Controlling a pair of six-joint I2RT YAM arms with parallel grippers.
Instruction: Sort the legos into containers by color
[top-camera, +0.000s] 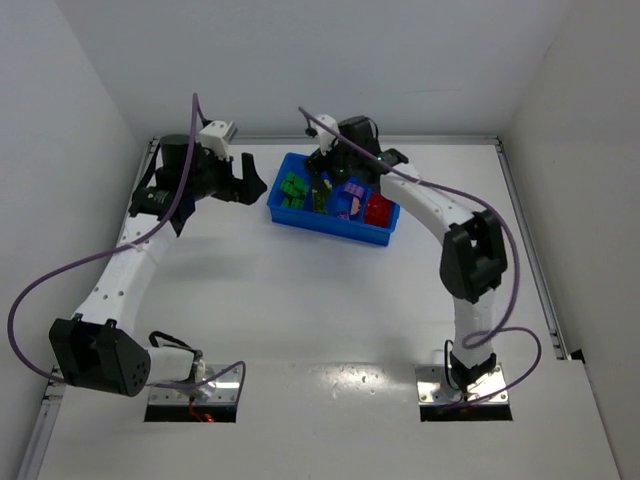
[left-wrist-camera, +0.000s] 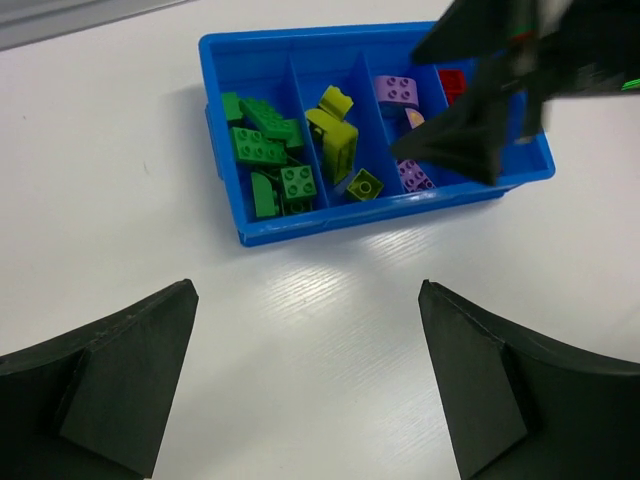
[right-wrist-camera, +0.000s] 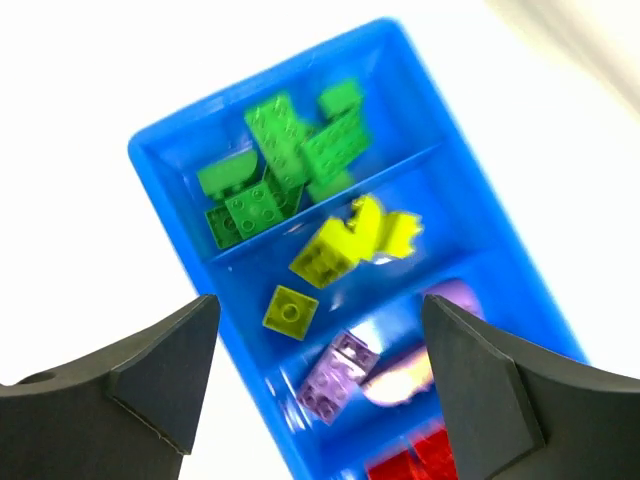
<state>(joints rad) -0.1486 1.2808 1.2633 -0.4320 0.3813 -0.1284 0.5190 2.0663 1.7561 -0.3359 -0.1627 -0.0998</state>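
Bare table (left-wrist-camera: 300, 400) is seen beneath the left pincer (left-wrist-camera: 307, 295), which is spread wide and empty, near the tray (left-wrist-camera: 350, 228). Farther on, legos (left-wrist-camera: 262, 150) are sorted into its four compartments: green at the end nearest that pincer, then yellow-green, purple, red. Over the tray the right pincer (right-wrist-camera: 320, 305) is held open, gripping nothing.

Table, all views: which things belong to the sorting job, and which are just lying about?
Job:
blue tray
green legos
yellow-green legos
purple legos
red legos

Not the job:
purple cables
base plates
white table
No loose brick shows outside the tray.
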